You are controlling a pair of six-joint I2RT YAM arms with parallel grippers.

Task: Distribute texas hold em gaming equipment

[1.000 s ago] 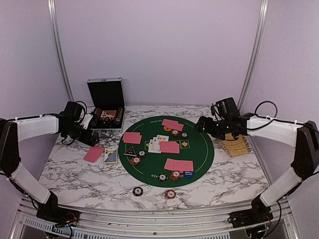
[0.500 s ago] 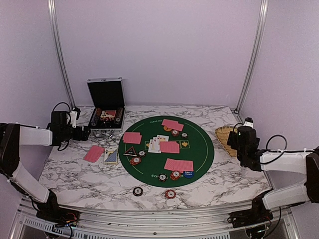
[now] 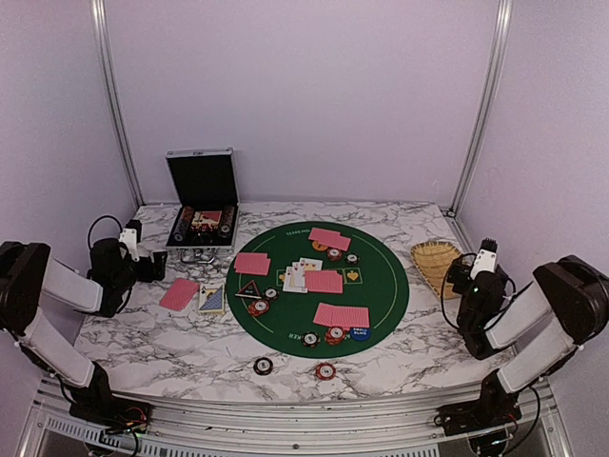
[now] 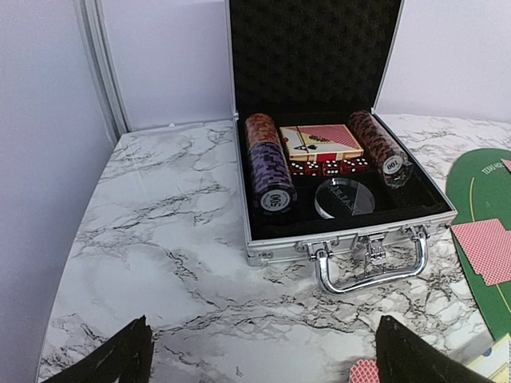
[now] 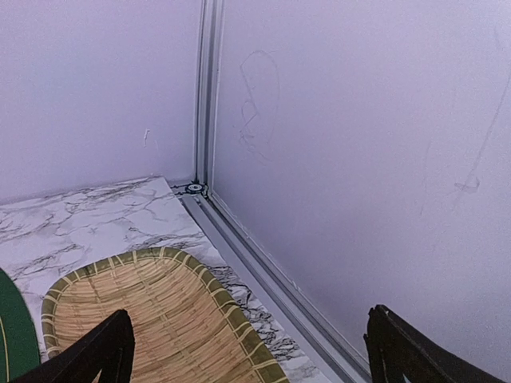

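Chips (image 3: 325, 370) lie on the bench (image 3: 143, 333) just in front of the green mat (image 3: 385, 286). Pink-backed cards (image 3: 341, 315) and more chips lie on it. The left gripper (image 4: 263, 359), left of the mat, and the right gripper (image 5: 247, 351), right of it, both have fingers wide apart and empty. An open case (image 3: 202, 190) stands behind the mat's left side.
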